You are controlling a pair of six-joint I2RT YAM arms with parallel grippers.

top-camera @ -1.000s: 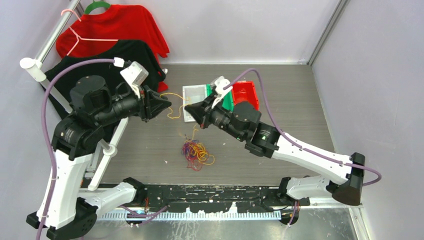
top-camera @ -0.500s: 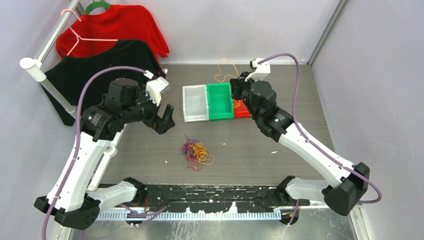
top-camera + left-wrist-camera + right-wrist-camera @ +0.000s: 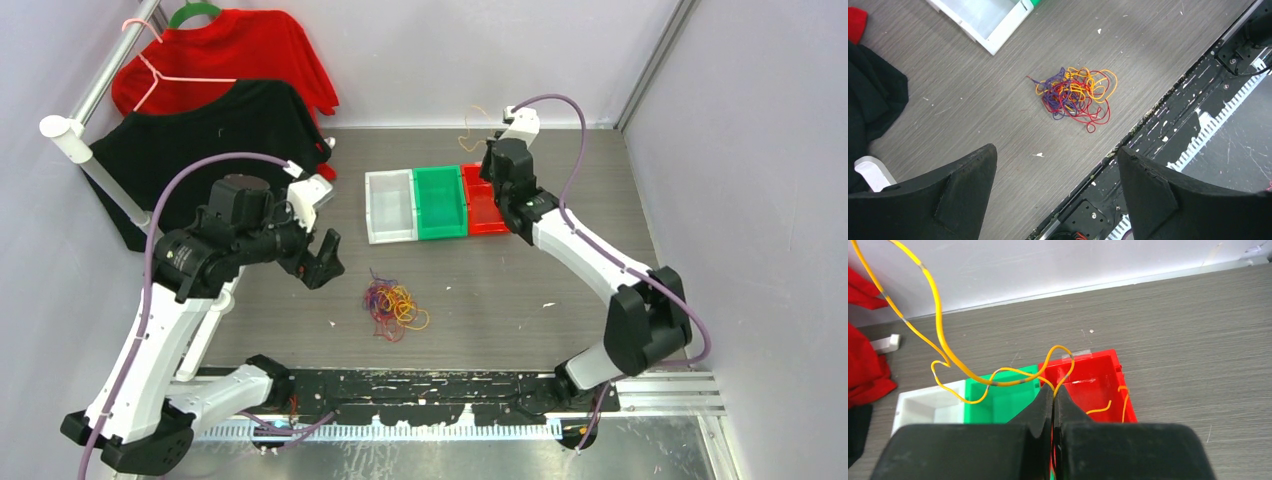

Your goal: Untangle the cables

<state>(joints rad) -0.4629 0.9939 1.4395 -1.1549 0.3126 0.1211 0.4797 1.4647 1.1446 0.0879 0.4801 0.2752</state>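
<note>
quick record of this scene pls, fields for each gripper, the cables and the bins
left gripper: open, empty, off the table, near the tangle, not touching it
right gripper: shut on orange cable, above the red bin
tangle: orange, red and purple cables in one knotted pile on the table
red bin: has part of the held orange cable hanging over it
green bin: middle of the row, looks empty
white bin: left end of the row, looks empty
</note>
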